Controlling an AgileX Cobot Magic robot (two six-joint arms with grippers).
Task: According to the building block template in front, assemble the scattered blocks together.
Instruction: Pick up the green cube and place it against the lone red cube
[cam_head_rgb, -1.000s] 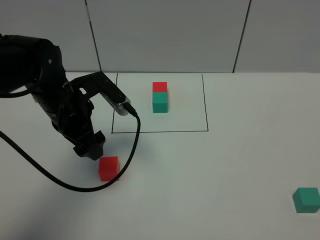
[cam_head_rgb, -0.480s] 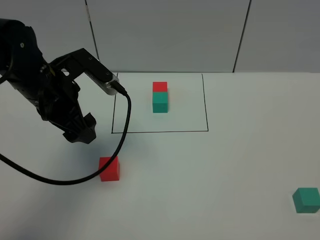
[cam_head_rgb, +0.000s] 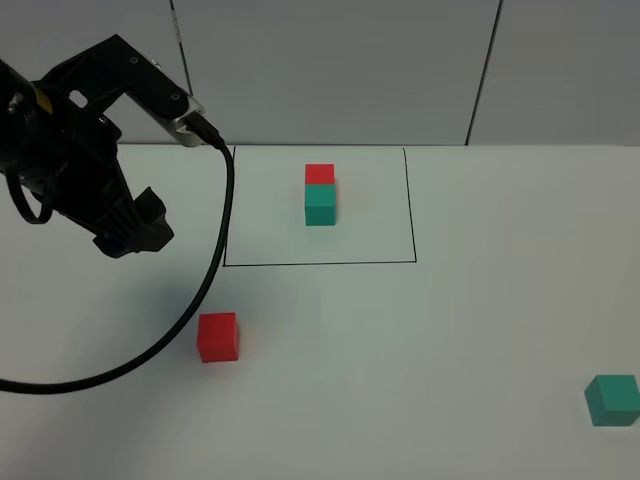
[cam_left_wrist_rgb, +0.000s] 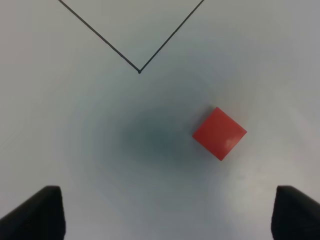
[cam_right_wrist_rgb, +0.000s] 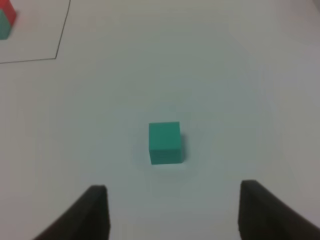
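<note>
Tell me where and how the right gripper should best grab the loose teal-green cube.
Grip the small matte teal-green cube by two opposite side faces, coming straight down. It sits flat on the white table, its faces roughly square to the open right gripper, so little wrist turn seems needed.

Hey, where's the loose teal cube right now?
The loose teal cube lies alone at the exterior high view's lower right, on the robot's right side, far from the loose red cube and outside the black outline.
</note>
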